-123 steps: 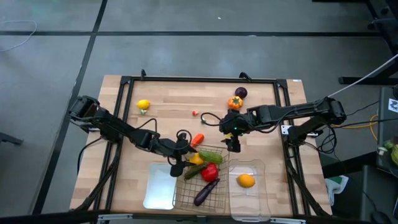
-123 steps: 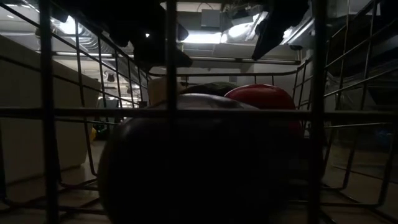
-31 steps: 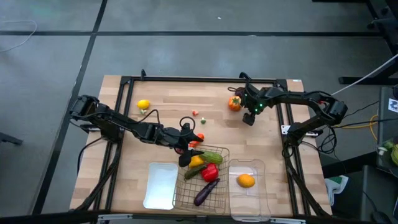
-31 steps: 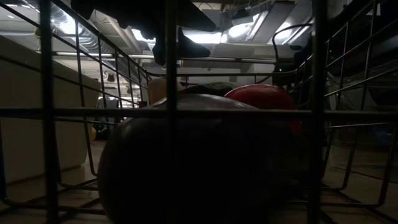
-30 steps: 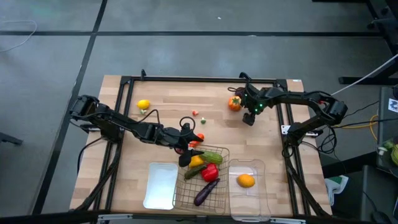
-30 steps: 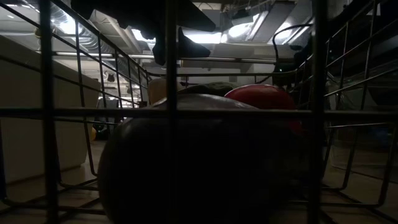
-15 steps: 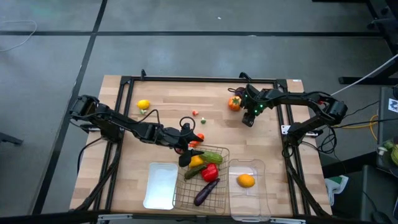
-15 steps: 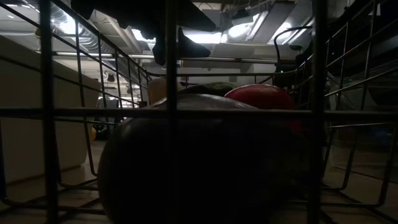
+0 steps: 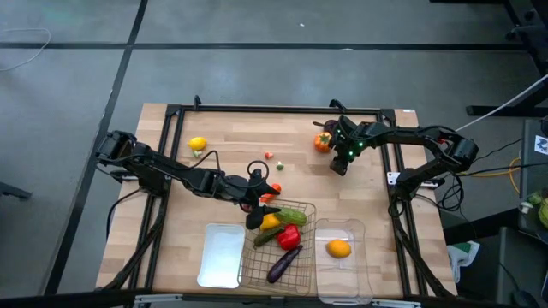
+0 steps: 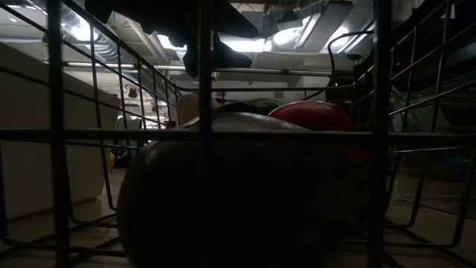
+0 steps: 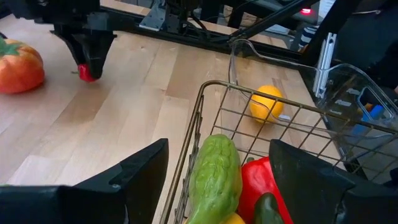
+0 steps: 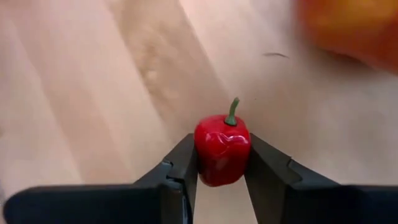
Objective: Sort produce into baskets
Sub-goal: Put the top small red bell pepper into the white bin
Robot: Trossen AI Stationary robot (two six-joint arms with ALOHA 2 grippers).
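Note:
My right gripper (image 9: pixel 340 167) is shut on a small red fruit (image 12: pixel 222 149) with a green stem, just to the near side of an orange pepper (image 9: pixel 323 143) at the table's far right. My left gripper (image 11: pixel 217 149) hangs open and empty over the far left corner of the wire basket (image 9: pixel 301 257). In that basket lie a green cucumber (image 11: pixel 214 177), a red pepper (image 9: pixel 289 238), a yellow piece and a purple eggplant (image 9: pixel 282 265). An orange fruit (image 9: pixel 339 248) lies in the clear bin (image 9: pixel 353 274). The white tray (image 9: pixel 221 255) stands left of the basket. My right gripper pinches the small red fruit by its two sides (image 12: pixel 202 155) between the two fingers, stem end pointing away from the wrist. The fingers (image 11: pixel 92 59) come slanting down from above. I cannot tell whether the fruit touches the table or hangs just clear of it.
A lemon (image 9: pixel 198 145) lies at the far left of the table. A tiny red ball (image 9: pixel 268 155) and a tiny green one (image 9: pixel 279 166) sit mid-table, and a carrot (image 9: pixel 271 193) lies by the left arm. Bare wood stretches between the right gripper and the containers.
My right gripper has moved across the table and come down to the spot beside the orange pepper. The produce and the containers lie as before.

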